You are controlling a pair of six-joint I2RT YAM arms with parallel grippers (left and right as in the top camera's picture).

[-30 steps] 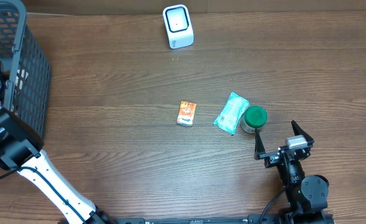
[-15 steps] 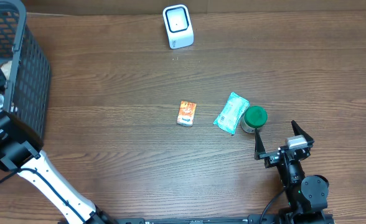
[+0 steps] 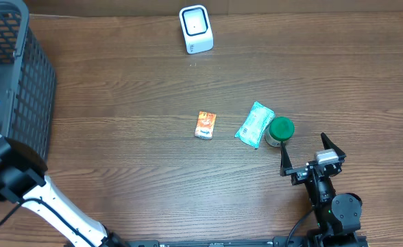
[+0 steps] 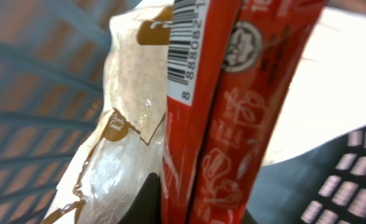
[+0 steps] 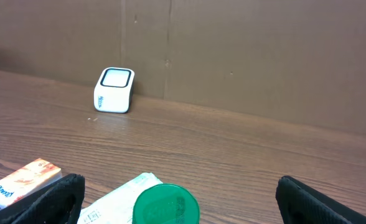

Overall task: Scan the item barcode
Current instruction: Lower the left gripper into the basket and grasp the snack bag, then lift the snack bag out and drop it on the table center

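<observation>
A: Left end effector (image 4: 198,208) has pulled back over the basket (image 3: 30,75), clamped on the red packet (image 4: 233,112) (barcode (image 4: 184,43) showing).
B: Right end effector (image 3: 308,154) gapes, empty. Scanner (image 3: 196,29) sits well apart, so I'd guess carrying comes next.

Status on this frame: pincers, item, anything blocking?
Left pincer shut on red packet, barcode showing, above basket. Right pincer open, empty, near green-lidded jar. Basket wall no longer stands between packet and scanner.
</observation>
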